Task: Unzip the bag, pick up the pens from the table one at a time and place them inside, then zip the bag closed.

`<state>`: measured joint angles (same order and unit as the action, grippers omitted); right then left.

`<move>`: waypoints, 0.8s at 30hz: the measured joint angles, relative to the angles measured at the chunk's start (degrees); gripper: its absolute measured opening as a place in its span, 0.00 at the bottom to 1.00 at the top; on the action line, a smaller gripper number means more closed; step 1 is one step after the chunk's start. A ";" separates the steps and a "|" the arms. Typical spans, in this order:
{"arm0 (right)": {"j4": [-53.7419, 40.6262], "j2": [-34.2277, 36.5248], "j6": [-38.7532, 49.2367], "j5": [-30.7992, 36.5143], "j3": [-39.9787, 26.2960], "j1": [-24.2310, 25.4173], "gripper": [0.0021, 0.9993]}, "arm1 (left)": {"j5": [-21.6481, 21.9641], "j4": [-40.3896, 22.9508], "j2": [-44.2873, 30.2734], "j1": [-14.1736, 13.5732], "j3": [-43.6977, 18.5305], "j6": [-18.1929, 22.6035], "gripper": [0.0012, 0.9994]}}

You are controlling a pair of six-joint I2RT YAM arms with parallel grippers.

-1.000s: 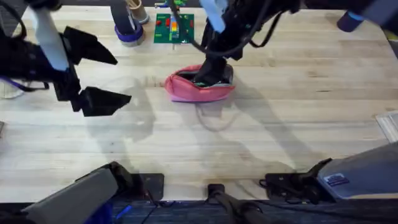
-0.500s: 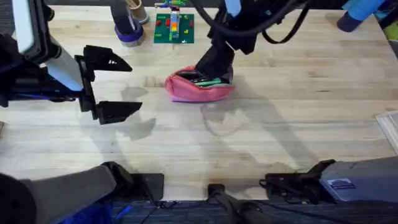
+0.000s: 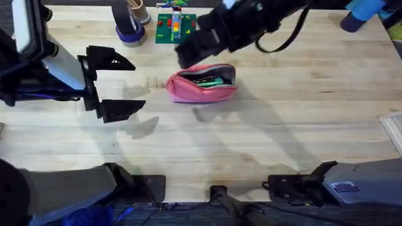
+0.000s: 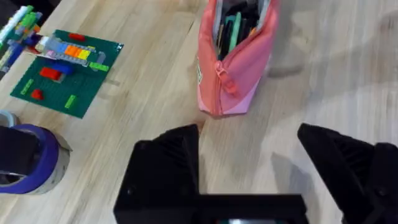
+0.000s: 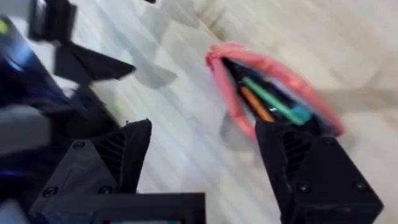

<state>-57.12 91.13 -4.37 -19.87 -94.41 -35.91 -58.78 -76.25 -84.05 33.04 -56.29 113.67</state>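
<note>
Pink bag unzipped, mid-table.

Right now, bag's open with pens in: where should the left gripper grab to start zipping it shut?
Probably the zipper pull, at the bag's end facing the left gripper. Come in low from that side along the table, open fingers straddling the tab. The pouch lies lengthwise with its mouth gaping upward, so the pull likely runs away from that end.

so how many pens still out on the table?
0. No loose pens lie on the table; the pens seen are all inside the open pink bag. Some could be hidden under the right arm.
</note>
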 joint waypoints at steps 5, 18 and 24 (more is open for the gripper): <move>0.11 0.00 -14.68 8.87 0.00 -8.44 1.00 | -0.13 0.00 0.00 0.02 0.00 0.00 0.99; 1.17 0.00 -51.25 37.81 2.59 -26.22 1.00 | -0.13 0.00 0.00 0.02 0.00 0.01 0.99; 7.54 0.00 -59.60 40.48 6.40 -26.93 1.00 | -0.15 0.00 0.00 0.02 0.00 0.02 0.99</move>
<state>-49.58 91.13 -63.97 20.61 -88.02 -62.84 -58.93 -76.25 -84.05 33.05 -56.29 113.68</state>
